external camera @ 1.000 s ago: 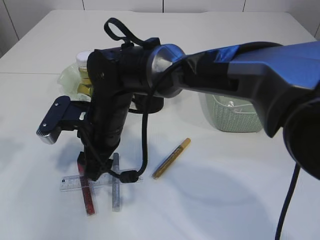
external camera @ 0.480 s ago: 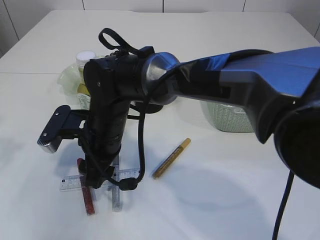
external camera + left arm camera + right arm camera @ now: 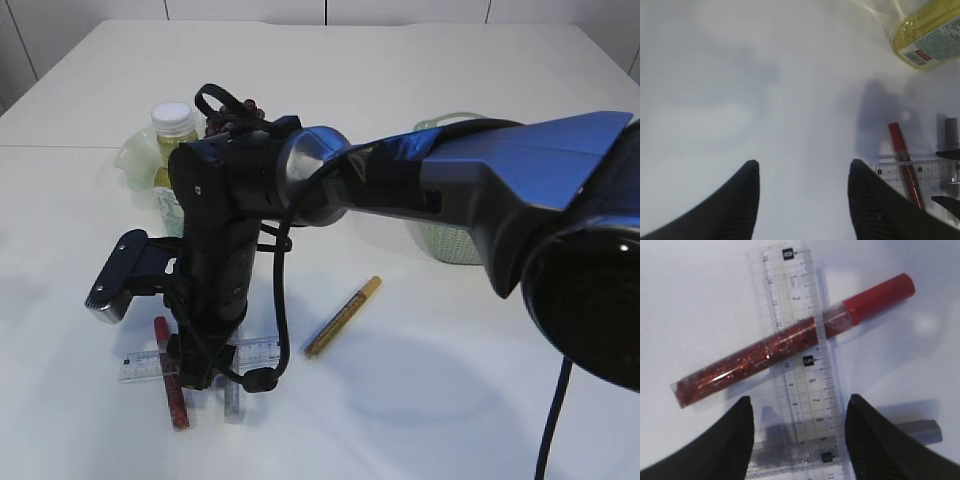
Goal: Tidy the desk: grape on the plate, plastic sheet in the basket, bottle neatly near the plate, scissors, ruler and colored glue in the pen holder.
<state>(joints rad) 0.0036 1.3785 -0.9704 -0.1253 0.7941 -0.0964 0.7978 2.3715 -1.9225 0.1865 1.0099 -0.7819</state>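
My right gripper (image 3: 799, 405) is open and reaches across to the front left of the table (image 3: 200, 368). Its jaws straddle the clear ruler (image 3: 805, 365) (image 3: 258, 352), just above it. A red glitter glue tube (image 3: 790, 340) (image 3: 173, 388) lies across the ruler, and a silver glue tube (image 3: 912, 432) (image 3: 232, 400) lies under it. A gold glue pen (image 3: 343, 316) lies to the right. My left gripper (image 3: 804, 170) is open and empty over bare table, left of the ruler (image 3: 890, 172). The bottle (image 3: 172, 125) (image 3: 930, 35) stands by the pale green plate (image 3: 132, 155). The scissors are out of view.
A pale green basket (image 3: 455, 242) stands at the right behind the right arm. Something dark red, perhaps the grape (image 3: 246, 104), shows behind the arm near the bottle. The right arm hides the pen holder.
My right gripper has come down and slightly right onto the ruler and glue tubes. The objects on the table have not moved.
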